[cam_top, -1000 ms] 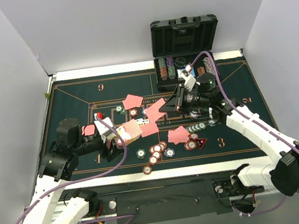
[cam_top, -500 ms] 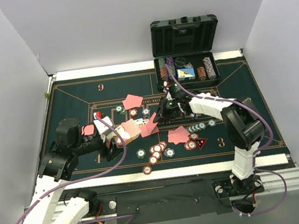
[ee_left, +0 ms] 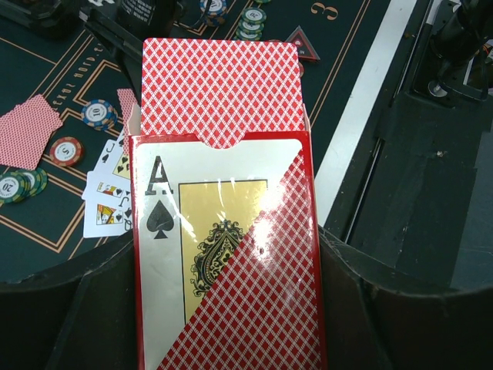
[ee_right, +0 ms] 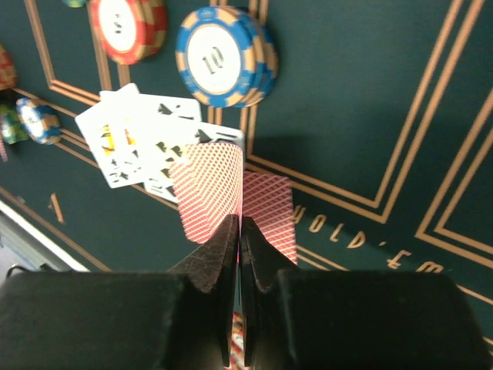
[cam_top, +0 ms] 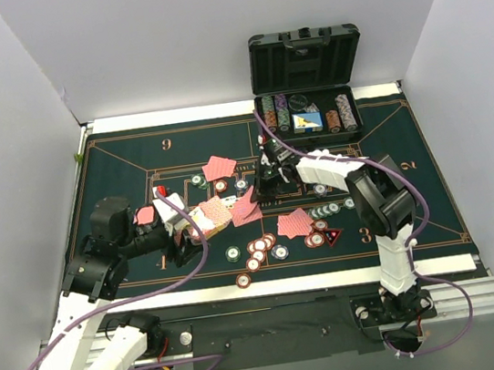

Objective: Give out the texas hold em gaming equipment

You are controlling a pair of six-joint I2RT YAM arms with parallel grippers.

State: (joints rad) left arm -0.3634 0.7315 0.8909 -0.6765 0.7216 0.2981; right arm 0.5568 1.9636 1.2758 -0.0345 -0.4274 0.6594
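My left gripper (ee_left: 227, 308) is shut on a red-checked card box (ee_left: 223, 262) with an ace of spades on its face. Red-backed playing cards (ee_left: 219, 85) stick out of its open top. In the top view that box (cam_top: 210, 218) hangs over the mat's left middle. My right gripper (ee_right: 240, 231) is shut on the edge of one red-backed playing card (ee_right: 212, 193), held on edge low over the mat (cam_top: 133, 159). A second red-backed card (ee_right: 269, 212) lies just behind it. Face-up cards (ee_right: 142, 139) and a blue chip stack (ee_right: 223, 58) lie ahead.
The open black case (cam_top: 307, 84) with chip rows stands at the back right. Loose chips (cam_top: 258, 248) and red-backed cards (cam_top: 295, 223) are scattered over the mat's middle and front. A red chip (ee_right: 127, 27) lies next to the blue stack.
My right arm has swung left and down from near the case to the mat's middle, its jaws closed on the card. The left arm and box have not moved.
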